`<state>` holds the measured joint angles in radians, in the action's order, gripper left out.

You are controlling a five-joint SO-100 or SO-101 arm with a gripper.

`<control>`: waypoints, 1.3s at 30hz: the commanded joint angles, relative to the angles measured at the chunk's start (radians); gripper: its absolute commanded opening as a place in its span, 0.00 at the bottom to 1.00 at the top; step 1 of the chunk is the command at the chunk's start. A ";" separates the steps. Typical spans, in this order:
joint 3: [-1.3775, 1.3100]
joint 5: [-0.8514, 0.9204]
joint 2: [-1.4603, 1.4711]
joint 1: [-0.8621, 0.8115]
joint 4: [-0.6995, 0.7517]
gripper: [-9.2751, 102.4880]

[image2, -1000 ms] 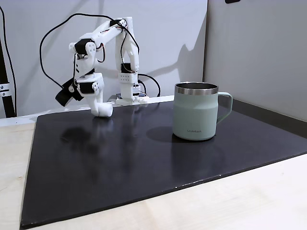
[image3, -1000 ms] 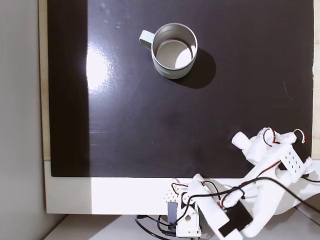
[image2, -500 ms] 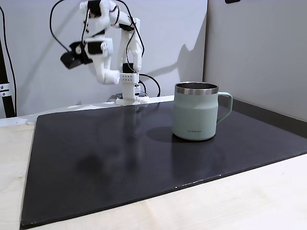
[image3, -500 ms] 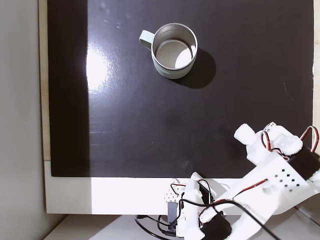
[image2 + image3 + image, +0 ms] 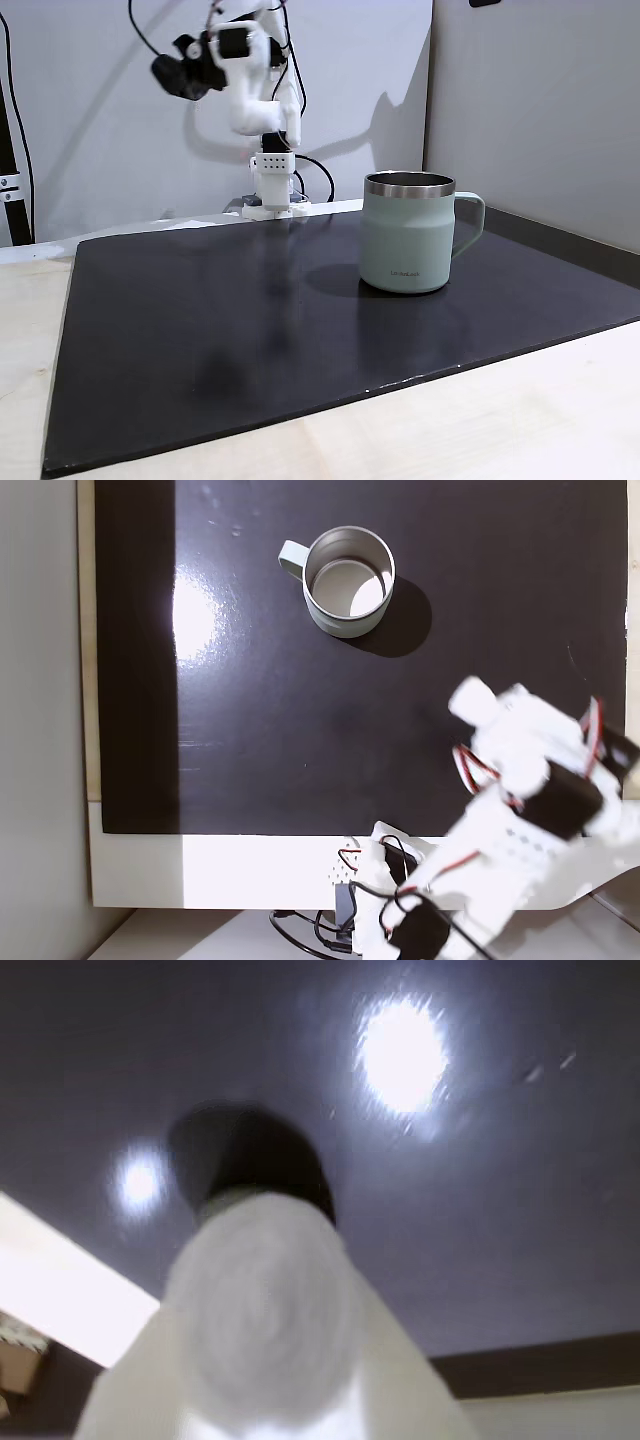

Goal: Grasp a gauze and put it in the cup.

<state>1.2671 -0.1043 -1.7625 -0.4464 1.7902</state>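
The gauze [image 5: 262, 1300] is a white soft roll seen end-on in the wrist view, held between my white fingers [image 5: 410, 1370]. My gripper [image 5: 268, 1260] is shut on it, high above the black mat. In a fixed view the gripper [image 5: 246, 118] hangs well above the mat's back edge, left of the cup. From above, the gauze [image 5: 470, 698] shows as a white blob at the gripper's tip [image 5: 472, 702], over the mat's lower right. The cup [image 5: 405, 240] is a pale sage-green mug with a steel rim [image 5: 306, 588], upright, with nothing visible inside it.
A black mat [image 5: 250, 330] covers the light wooden table [image 5: 520, 420]. The arm's base [image 5: 270, 190] stands at the mat's back edge with looping black cables. A grey wall panel [image 5: 540, 110] rises behind the cup.
The arm has risen from just above the mat to high in the air, carrying the gauze. In the overhead fixed view the gripper tip has moved slightly toward the cup.
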 commanded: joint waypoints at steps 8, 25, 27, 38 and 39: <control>-0.370 -0.097 0.273 0.307 0.002 0.08; -0.776 -0.146 0.614 0.494 0.006 0.08; -0.805 -0.152 0.644 0.505 0.006 0.08; -0.871 -0.176 0.730 0.537 0.008 0.08; -0.873 -0.176 0.732 0.537 0.008 0.08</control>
<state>0.4510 -0.2715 -1.0201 0.0936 1.7902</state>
